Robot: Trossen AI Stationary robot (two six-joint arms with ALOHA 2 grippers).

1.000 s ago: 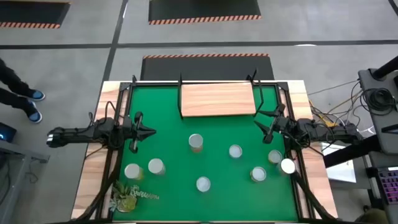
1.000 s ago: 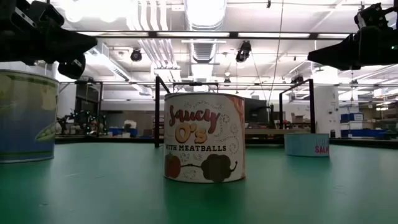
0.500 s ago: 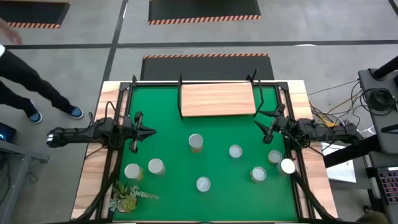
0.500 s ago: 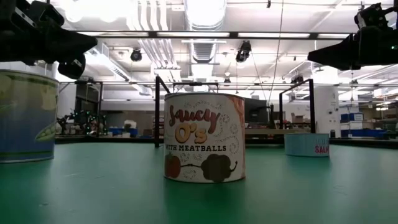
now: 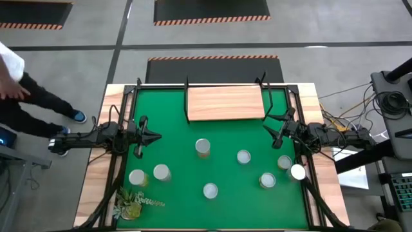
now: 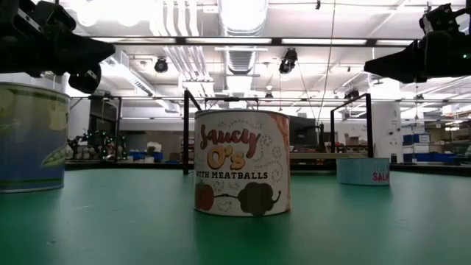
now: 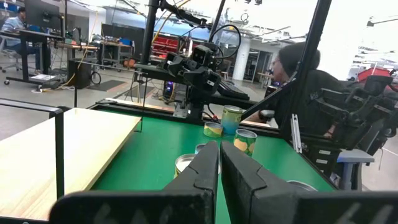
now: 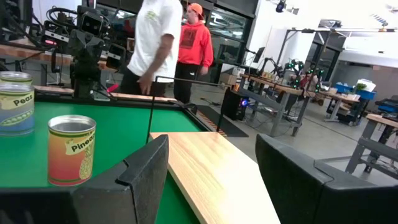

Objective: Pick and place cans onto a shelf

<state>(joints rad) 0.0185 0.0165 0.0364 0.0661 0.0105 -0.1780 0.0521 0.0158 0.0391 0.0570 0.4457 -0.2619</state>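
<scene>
Green felt table (image 5: 174,132) w/ wood rim, workshop floor around it. My left gripper (image 5: 154,136) hangs over the felt's left side, fingers (image 7: 208,165) pressed together, holding nothing. My right gripper (image 5: 271,131) hangs over the right side, near the shelf's right end, fingers (image 8: 146,165) partly open, also empty. Both sit above the felt, well clear of any can.

Shelf (image 5: 224,103) = light wood board w/ thin black posts, at the far middle of the felt, bare top. From the right wrist cam the board (image 8: 211,171) runs just ahead of my open fingers.

Cans, all upright on the felt, none on the shelf:
- centre can (image 5: 203,147), closest to the shelf
- can (image 5: 243,156) just right of it
- near-middle can (image 5: 210,190); in the low view this looks like the "Saucy O's" tin (image 6: 242,163)
- left pair (image 5: 161,172) & (image 5: 137,178), close together, toward my left arm
- right group: (image 5: 267,180), (image 5: 284,162), and one (image 5: 297,171) at the felt's right edge, beside my right arm

Plant sprig (image 5: 132,204) lies at the near-left corner. Person (image 5: 19,90) stands off the table's left.
</scene>
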